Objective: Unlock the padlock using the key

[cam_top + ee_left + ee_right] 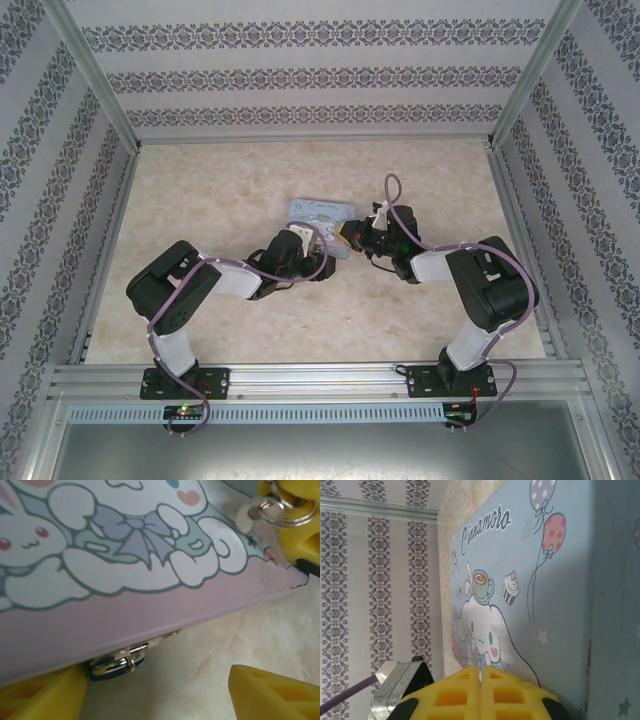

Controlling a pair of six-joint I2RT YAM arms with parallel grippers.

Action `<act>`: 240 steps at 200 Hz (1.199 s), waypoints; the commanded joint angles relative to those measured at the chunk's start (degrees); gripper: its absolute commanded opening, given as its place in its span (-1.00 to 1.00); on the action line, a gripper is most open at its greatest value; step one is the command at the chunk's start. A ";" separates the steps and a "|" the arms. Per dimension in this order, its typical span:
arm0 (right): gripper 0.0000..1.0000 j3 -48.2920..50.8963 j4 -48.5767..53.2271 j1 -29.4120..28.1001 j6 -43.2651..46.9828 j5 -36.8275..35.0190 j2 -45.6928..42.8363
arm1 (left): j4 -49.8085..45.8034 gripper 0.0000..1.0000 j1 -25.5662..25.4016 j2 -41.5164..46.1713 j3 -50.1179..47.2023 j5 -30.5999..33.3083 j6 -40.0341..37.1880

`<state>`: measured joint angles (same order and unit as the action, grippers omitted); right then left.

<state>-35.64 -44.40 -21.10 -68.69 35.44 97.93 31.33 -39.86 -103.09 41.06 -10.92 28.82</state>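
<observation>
light: bright, even | wrist views: soft close-up blur | padlock [116, 663]: shadowed

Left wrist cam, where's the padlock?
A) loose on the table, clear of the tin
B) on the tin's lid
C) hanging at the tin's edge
C: the padlock hangs at the edge of the Cinnamoroll tin, between the open jaws of the left gripper.

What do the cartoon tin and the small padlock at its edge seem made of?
Cartoon tin: likely thin painted metal, with a smooth printed lid, scuffed at one corner. Padlock: dark teal body, probably painted metal, with shiny silvery metal parts.
</observation>
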 commanded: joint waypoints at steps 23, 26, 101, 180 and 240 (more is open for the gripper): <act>-1.00 0.44 -1.92 0.57 0.07 0.07 -0.99 | -4.02 0.50 -2.33 -0.05 0.35 11.04 -4.92; -1.00 0.40 -1.92 0.49 0.10 0.07 -0.98 | -4.06 0.50 -2.33 -0.09 0.35 11.35 -5.10; -1.00 0.62 -2.14 0.50 0.13 -0.12 -0.55 | -1.64 0.54 -2.25 -3.81 3.99 0.46 -5.00; -1.00 1.27 -2.70 0.52 0.32 -0.38 0.40 | 11.02 0.54 -0.10 -5.14 0.84 -10.01 8.19; -1.00 1.54 -3.76 0.56 0.03 -0.11 1.43 | 18.46 0.53 1.10 -7.49 -1.27 -10.55 14.55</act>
<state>-35.09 -46.30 -21.10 -68.86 35.42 98.32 44.71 -39.13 -108.01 41.12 -18.87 38.72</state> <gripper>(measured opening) 0.065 0.767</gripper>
